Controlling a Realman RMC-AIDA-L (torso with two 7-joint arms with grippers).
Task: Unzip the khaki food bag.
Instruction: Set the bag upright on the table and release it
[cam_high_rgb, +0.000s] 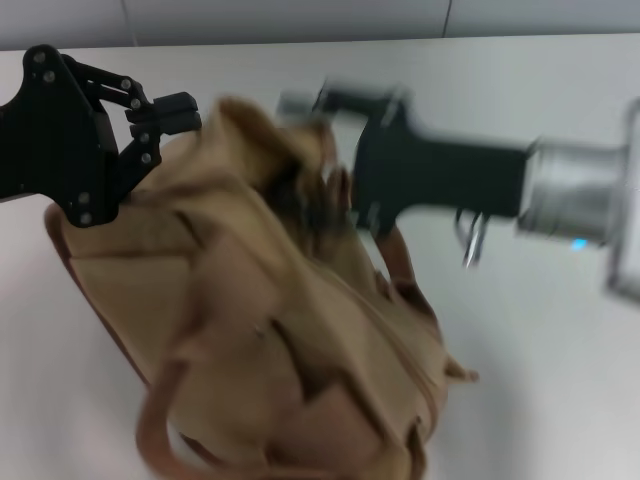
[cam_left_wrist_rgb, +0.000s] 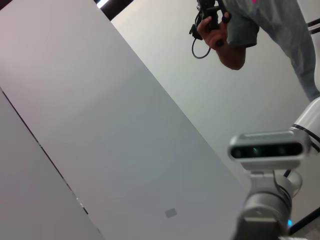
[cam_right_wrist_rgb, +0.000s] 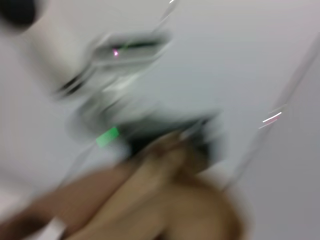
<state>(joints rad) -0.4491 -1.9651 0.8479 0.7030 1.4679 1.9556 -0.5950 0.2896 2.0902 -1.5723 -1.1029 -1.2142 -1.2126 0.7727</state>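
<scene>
Soft tan canvas khaki food bag (cam_high_rgb: 270, 330) is seen mid-frame against white counter (cam_high_rgb: 560, 380). Left hand (cam_high_rgb: 165, 125), upper left, is clamped on its top corner; right hand (cam_high_rgb: 335, 195) is open at the bag's top, blurred.

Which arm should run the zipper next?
Probably right. The right pincer is at the top opening of the khaki bag, where a zipper would run. The left pincer sits at the bag's upper corner, better placed to hold it.

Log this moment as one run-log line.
khaki food bag held up by one corner | left claw at bag's top corner | right claw at bag's top, blurred
</scene>
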